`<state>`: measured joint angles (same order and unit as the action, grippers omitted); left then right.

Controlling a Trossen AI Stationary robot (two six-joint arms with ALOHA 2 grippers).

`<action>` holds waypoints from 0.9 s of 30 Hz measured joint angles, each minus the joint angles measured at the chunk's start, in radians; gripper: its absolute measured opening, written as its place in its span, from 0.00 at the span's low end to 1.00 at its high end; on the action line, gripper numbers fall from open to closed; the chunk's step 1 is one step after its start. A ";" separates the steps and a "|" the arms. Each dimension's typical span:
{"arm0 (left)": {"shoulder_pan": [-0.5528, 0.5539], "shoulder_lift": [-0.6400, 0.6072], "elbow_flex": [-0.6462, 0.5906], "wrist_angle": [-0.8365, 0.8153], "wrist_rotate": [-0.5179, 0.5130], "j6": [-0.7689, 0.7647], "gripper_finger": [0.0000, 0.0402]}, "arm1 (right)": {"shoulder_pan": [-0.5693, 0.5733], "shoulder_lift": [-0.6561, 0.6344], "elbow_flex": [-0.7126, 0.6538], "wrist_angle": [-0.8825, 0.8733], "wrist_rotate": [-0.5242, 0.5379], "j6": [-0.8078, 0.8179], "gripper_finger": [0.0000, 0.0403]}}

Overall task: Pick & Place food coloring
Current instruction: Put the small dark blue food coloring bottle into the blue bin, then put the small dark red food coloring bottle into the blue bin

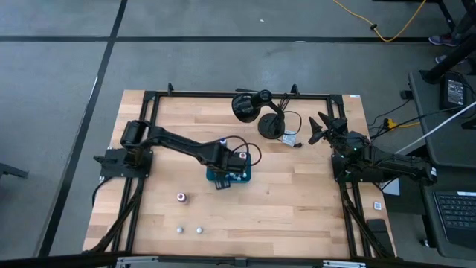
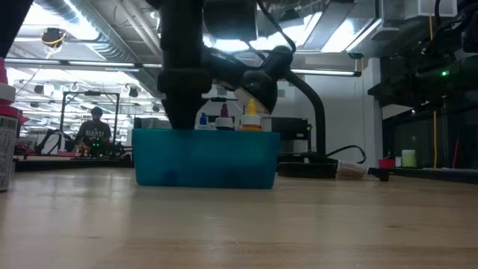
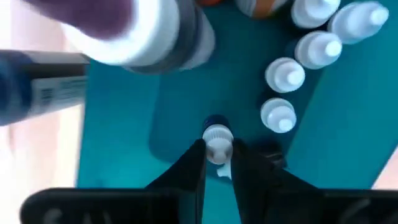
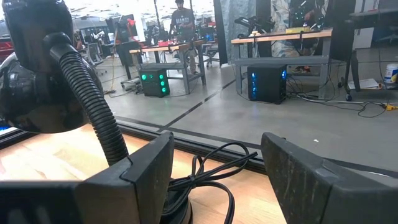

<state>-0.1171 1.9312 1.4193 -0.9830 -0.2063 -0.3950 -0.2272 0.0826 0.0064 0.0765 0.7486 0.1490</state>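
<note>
Left wrist view: my left gripper (image 3: 217, 163) is clamped on a small food coloring bottle (image 3: 217, 144) above the teal tray (image 3: 124, 124), lower centre of frame. My right gripper (image 4: 214, 168) waits with fingers spread, holding nothing, at the high view's right.

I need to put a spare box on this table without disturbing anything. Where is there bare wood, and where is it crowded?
Bare wood lies between the teal tray and the right gripper, and along the near edge right of the loose bottles. It is crowded at the tray, where the left gripper holds a bottle over it, and around the desk lamp at the far edge.
</note>
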 joint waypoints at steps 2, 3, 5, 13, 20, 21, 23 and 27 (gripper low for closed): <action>-0.003 0.000 -0.012 0.027 0.021 -0.002 0.13 | 0.000 0.000 0.000 0.000 0.000 0.000 0.61; -0.006 0.000 -0.014 0.039 0.028 -0.002 0.13 | 0.000 0.000 0.000 0.000 0.000 0.000 0.61; -0.008 0.000 -0.016 0.047 0.042 -0.003 0.13 | 0.000 0.000 0.000 0.000 0.000 0.000 0.61; -0.026 0.000 -0.017 0.060 0.081 -0.020 0.14 | 0.000 0.000 0.000 0.000 0.000 0.000 0.61; -0.025 0.000 -0.017 0.064 0.089 -0.029 0.21 | 0.000 0.000 0.000 0.000 0.000 0.000 0.61; -0.025 0.000 -0.017 0.064 0.089 -0.029 0.22 | 0.000 0.000 0.000 0.000 0.000 0.000 0.61; -0.025 0.000 -0.017 0.064 0.089 -0.029 0.24 | 0.000 0.000 0.000 0.000 0.000 0.000 0.61; -0.023 0.000 -0.017 0.065 0.086 -0.028 0.27 | 0.000 0.000 0.000 0.000 0.000 0.000 0.61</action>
<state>-0.1402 1.9308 1.4021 -0.9184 -0.1200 -0.4229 -0.2271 0.0826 0.0066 0.0764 0.7486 0.1490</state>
